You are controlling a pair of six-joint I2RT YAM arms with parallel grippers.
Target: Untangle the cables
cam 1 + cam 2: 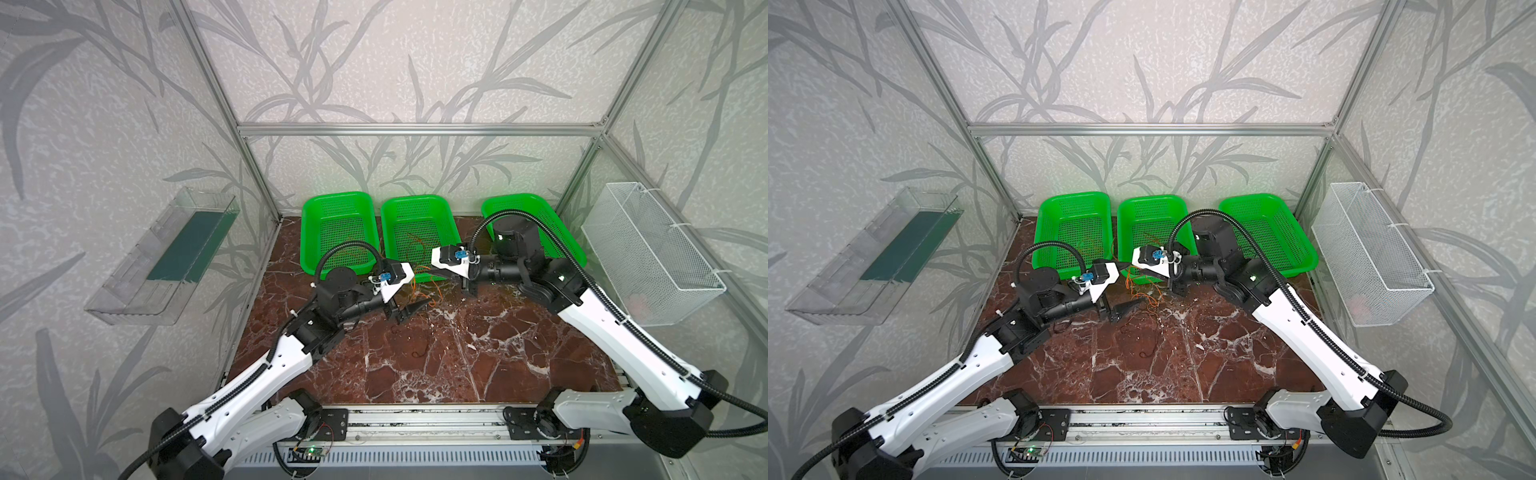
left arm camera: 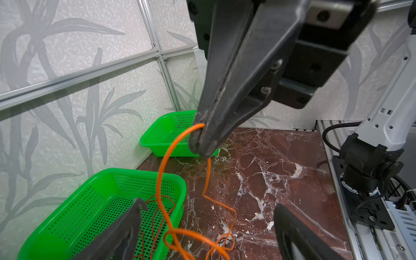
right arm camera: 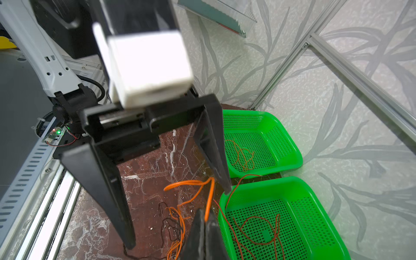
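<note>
The cables are thin wires. My right gripper (image 3: pixel 205 217) is shut on an orange cable (image 2: pixel 161 180) and holds it above the marble in front of the middle green basket (image 1: pixel 386 237). That cable droops into a tangle of orange and black cables (image 3: pixel 175 222) on the table, also seen in a top view (image 1: pixel 426 297). My left gripper (image 2: pixel 209 236) is open just beside it; orange loops hang between its spread fingers (image 3: pixel 108 191) without being pinched. A red cable (image 3: pixel 258 225) lies in the middle basket and trails over its rim. Thin orange wire (image 3: pixel 243 155) lies in the left green basket (image 1: pixel 307 232).
A third green basket (image 1: pixel 519 198) stands at the back right, partly behind my right arm. A white wire-mesh basket (image 1: pixel 648 249) hangs on the right wall and a clear bin (image 1: pixel 166 257) on the left wall. A small dark wire curl (image 1: pixel 415 354) lies mid-table.
</note>
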